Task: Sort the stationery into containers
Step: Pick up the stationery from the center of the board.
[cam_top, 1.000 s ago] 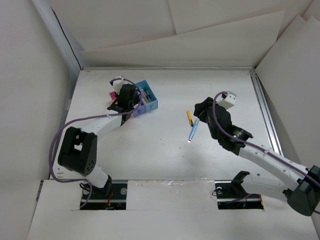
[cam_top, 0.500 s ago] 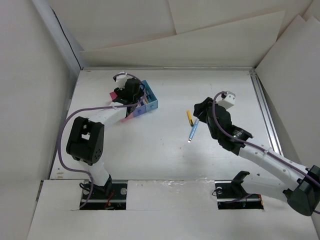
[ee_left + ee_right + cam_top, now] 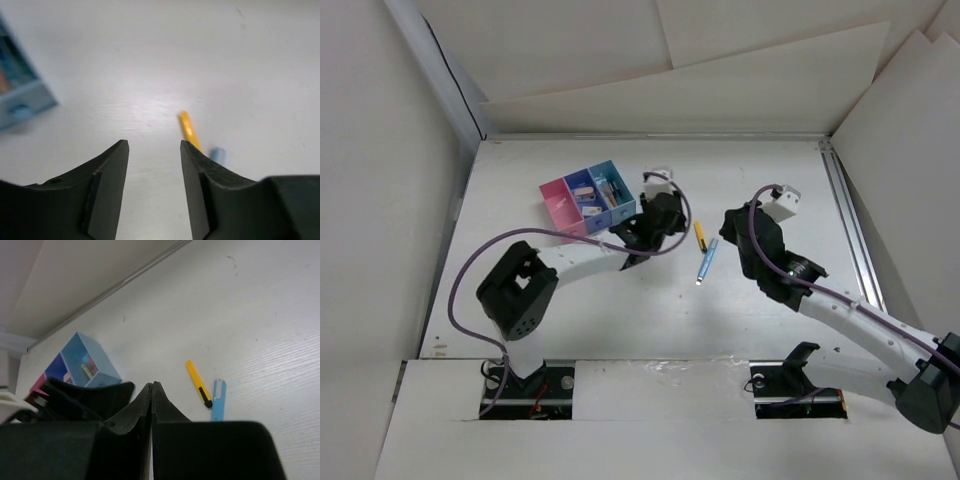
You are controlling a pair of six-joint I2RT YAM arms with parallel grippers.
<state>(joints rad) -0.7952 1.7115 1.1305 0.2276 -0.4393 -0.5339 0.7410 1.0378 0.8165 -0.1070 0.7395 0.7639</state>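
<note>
On the tabletop between the two arms: a yellow pen lies farther and a blue pen nearer. Both lie flat and close together.
Containers: these sit to the far left of the pens, as three joined trays in a row (pink, dark blue, light blue). Small beige pieces lie in the dark blue one and thin pens in the light blue one.
Left gripper: it is between the trays and the pens, just left of the yellow pen. Its jaws are parted with nothing in them.
Right gripper: it is just right of the pens, with its fingers pressed flat together and gripping nothing.
In the way: only bare table lies between the left fingertips and the yellow pen. From the right wrist, the left arm's dark body covers part of the trays.
Shapes and surfaces: the table is white with a faint grain. The pens are slim and smooth, and the yellow one has a black end. The trays are thin-walled boxes, and the fingers are matte black and blunt.
Surroundings: white boards stand along the far side. A purple cable loops off the left arm.
</note>
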